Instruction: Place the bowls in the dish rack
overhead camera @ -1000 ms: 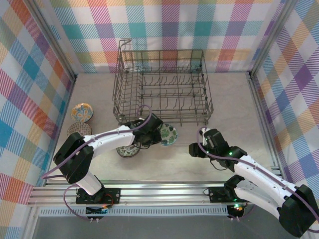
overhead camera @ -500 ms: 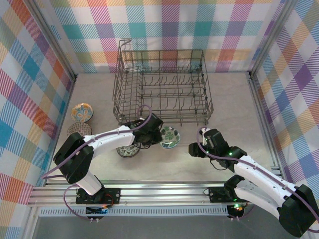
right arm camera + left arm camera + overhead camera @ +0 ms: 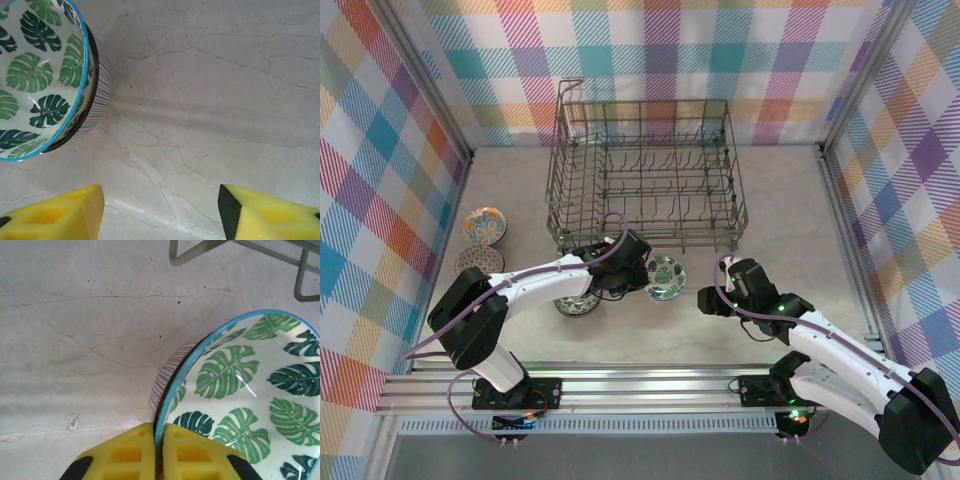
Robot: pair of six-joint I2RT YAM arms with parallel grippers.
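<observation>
bowls, total: 5
green-leaf bowl: 1, blue rim, nested in a dark-rimmed bowl with striped outer wall
orange-teal bowl: 1
beige lattice bowl: 1
dark floral bowl: 1, partly under the left arm
bowls outside the rack: 5
bowls pinched in jaws: 1, the green-leaf one
bowls at left side of desk: 2
dish rack: 1, grey wire
arms: 2, left arm and right arm
grippers: 2, left gripper and right gripper
yellow pads: 2 per gripper, 4 total
desk: 1
plaid walls: 3, left, back, right
</observation>
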